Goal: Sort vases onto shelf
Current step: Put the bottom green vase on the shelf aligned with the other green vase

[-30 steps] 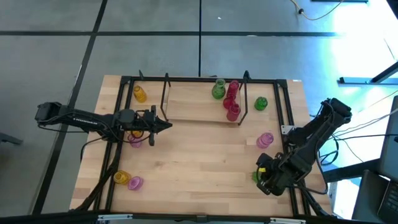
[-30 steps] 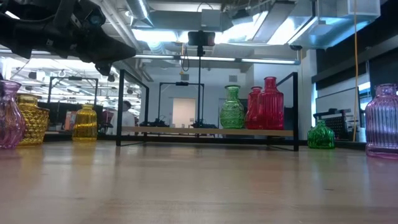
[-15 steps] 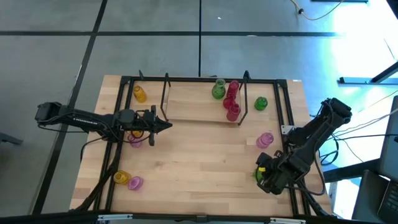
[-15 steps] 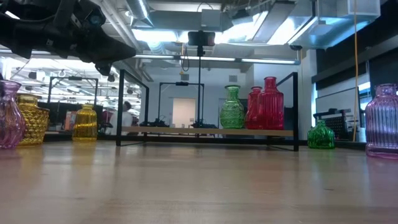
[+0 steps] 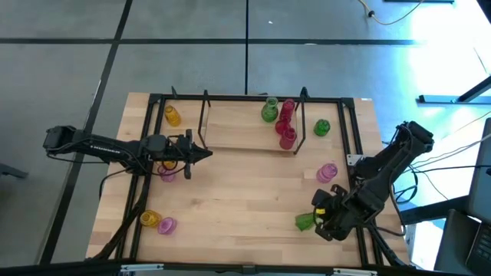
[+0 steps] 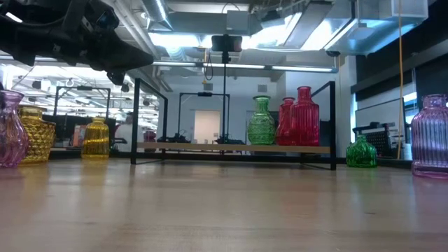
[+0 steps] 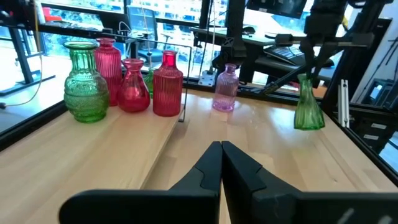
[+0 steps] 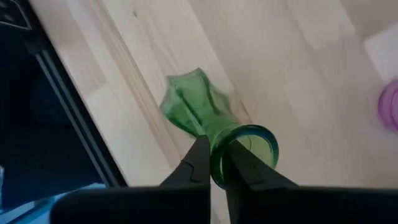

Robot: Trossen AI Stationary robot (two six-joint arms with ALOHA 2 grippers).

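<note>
My right gripper point(image 8: 215, 155) is shut on a green vase point(image 5: 305, 222) over the table's near right corner; the left wrist view shows this vase point(image 7: 308, 109) hanging under it. My left gripper point(image 5: 209, 154) hovers shut and empty at the table's left, in front of the shelf point(image 5: 238, 126). On the shelf's right end stand a green vase point(image 5: 268, 113) and three red vases point(image 5: 286, 126). On their bases on the tabletop are another green vase point(image 5: 321, 127), a pink one point(image 5: 327, 172) and a yellow one point(image 5: 173, 116). My right gripper pinches the green vase's round rim between its two fingers, one inside the mouth and one outside. The fingers come from above, pointing steeply down, and straddle the wall of the rim. The vase hangs below them, its body point(image 8: 189, 106) tilted and apparently just clear of the table.
A yellow vase point(image 5: 148, 219) and a pink vase point(image 5: 166, 225) stand at the near left corner, and another pink one point(image 5: 166, 172) is under my left arm. The black frame point(image 5: 357, 146) runs along the table's right side. The table's middle is bare wood point(image 5: 245, 192).
My right gripper has shut on the green vase's rim, rolled its wrist and risen slightly. The vase, earlier hidden beneath the gripper, has tipped and now shows at the gripper's left side.
</note>
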